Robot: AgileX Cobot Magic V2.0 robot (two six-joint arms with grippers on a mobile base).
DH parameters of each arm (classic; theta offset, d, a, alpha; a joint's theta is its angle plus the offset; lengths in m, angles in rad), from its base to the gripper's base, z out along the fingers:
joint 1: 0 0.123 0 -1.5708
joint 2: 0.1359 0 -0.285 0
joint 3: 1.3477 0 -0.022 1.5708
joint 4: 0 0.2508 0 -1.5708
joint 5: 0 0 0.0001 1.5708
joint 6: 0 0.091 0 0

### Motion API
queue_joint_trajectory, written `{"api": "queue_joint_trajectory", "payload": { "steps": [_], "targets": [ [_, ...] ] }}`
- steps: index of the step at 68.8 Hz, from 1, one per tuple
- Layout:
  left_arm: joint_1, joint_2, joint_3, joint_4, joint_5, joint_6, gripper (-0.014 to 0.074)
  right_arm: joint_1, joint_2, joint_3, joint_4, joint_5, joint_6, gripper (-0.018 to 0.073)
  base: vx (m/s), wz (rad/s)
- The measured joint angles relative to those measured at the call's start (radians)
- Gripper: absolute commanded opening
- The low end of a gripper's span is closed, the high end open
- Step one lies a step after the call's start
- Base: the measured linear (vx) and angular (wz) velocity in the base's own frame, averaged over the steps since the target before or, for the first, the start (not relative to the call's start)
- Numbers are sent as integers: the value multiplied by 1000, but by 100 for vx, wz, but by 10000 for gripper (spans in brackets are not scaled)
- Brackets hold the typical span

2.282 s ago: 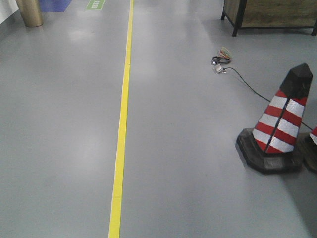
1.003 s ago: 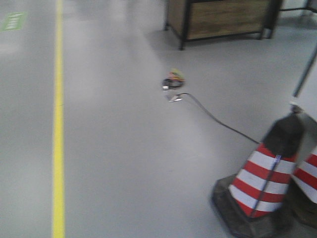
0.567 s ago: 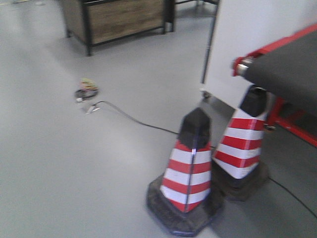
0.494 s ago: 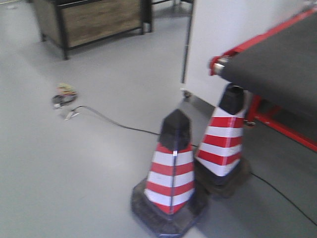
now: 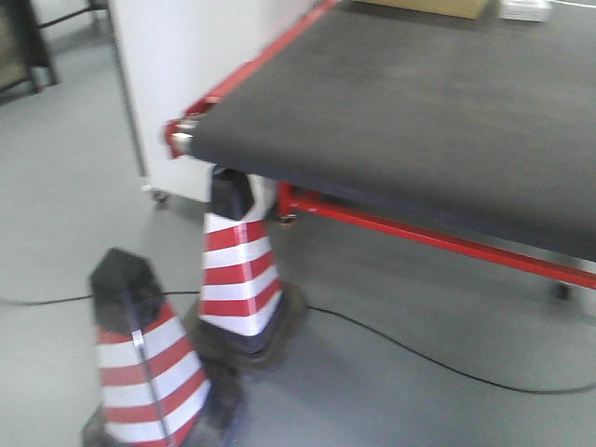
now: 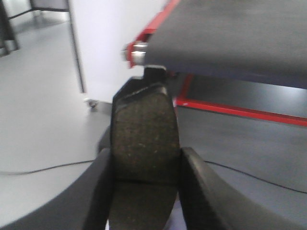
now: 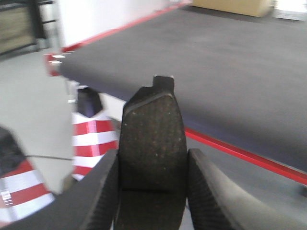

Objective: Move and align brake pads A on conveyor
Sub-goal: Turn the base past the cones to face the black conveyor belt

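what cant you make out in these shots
Left wrist view: bottom edge cuts off the left gripper's own closed fingers.
Right wrist view: same for the right gripper's closed fingers.
Front view: motion blur; dark charcoal conveyor belt runs off the right edge.

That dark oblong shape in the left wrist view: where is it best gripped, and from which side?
Nowhere, from no side: it is the left gripper's own closed fingers, with no brake pad in them.
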Motion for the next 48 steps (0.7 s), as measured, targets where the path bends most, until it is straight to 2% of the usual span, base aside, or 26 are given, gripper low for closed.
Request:
{"api": "queue_joint_trajectory", "payload": {
  "steps": [27, 48],
  "targets": [
    [0, 0, 0, 0, 0, 0, -6, 0, 0, 0, 0, 0, 0, -7, 8, -79],
    [0, 0, 0, -1, 0, 0, -6, 0, 0, 0, -1, 1, 0, -7, 6, -22]
  ]
}}
